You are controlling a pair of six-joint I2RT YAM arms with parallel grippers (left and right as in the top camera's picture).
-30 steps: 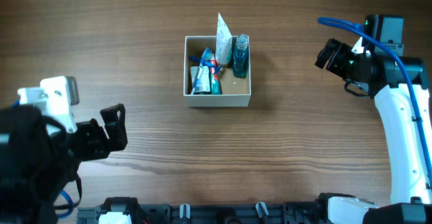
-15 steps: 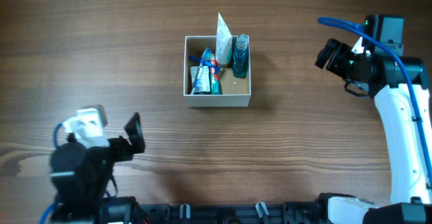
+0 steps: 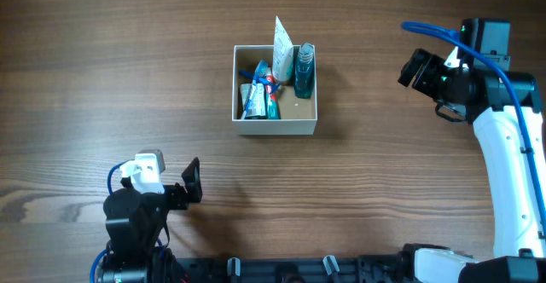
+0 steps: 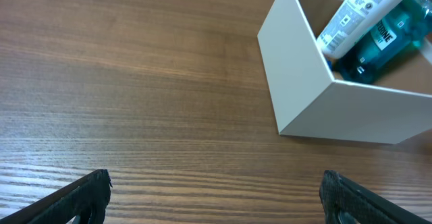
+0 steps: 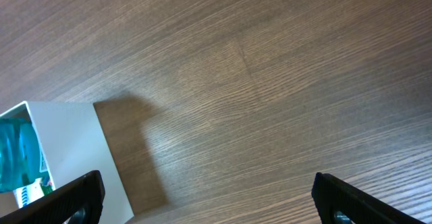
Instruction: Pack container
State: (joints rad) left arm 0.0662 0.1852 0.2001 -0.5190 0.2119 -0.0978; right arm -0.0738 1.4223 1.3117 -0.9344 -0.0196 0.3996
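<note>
The container, a small square white-walled box with a tan inside, stands at the table's centre. It holds a white tube, a teal bottle and blue toiletries. It shows in the left wrist view with the tube and bottle, and in the right wrist view. My left gripper is open and empty near the front edge, well left and in front of the box. My right gripper is open and empty, far right of it.
The wooden table surrounds the box. The right arm's white body runs along the right edge. The left arm's base sits at the front left.
The left arm has lowered toward the table and shifted right. The right arm and the box's contents have not moved.
</note>
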